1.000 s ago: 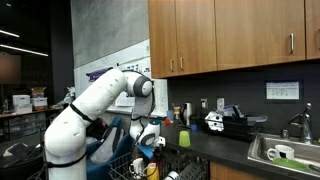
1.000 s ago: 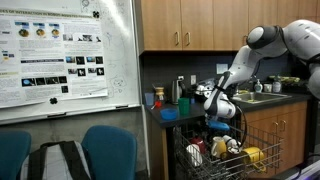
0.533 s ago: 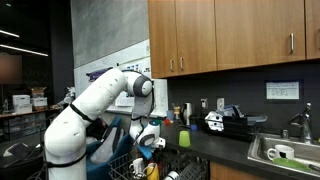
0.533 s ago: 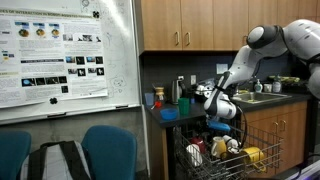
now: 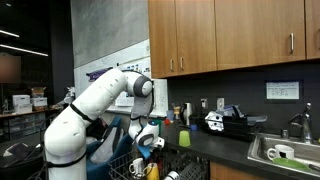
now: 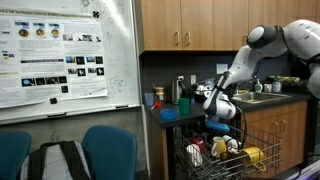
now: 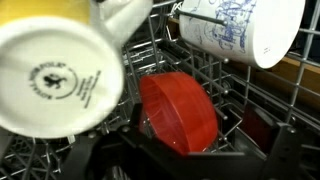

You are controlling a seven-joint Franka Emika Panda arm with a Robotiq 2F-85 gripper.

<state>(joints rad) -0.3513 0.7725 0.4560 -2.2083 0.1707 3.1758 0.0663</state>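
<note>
In the wrist view a red bowl point(image 7: 182, 108) stands on edge between the wires of a dishwasher rack point(image 7: 232, 92). My gripper point(image 7: 190, 152) is right above it, its dark fingers spread wide on either side, open and holding nothing. A white mug point(image 7: 55, 68) lies bottom-up close at the left, and a white mug with a blue pattern point(image 7: 245, 28) is at the top right. In both exterior views the gripper point(image 5: 152, 143) point(image 6: 222, 113) hangs low over the pulled-out rack point(image 6: 268, 142). Whether a finger touches the bowl is hidden.
The rack holds several dishes, among them a yellow item point(image 6: 250, 154). A counter carries a green cup point(image 5: 184, 138), a dish drainer point(image 5: 228, 122) and a sink point(image 5: 288, 155). Wooden cabinets point(image 5: 230, 35) hang above. Blue chairs point(image 6: 108, 150) and a whiteboard point(image 6: 62, 58) stand beside the counter.
</note>
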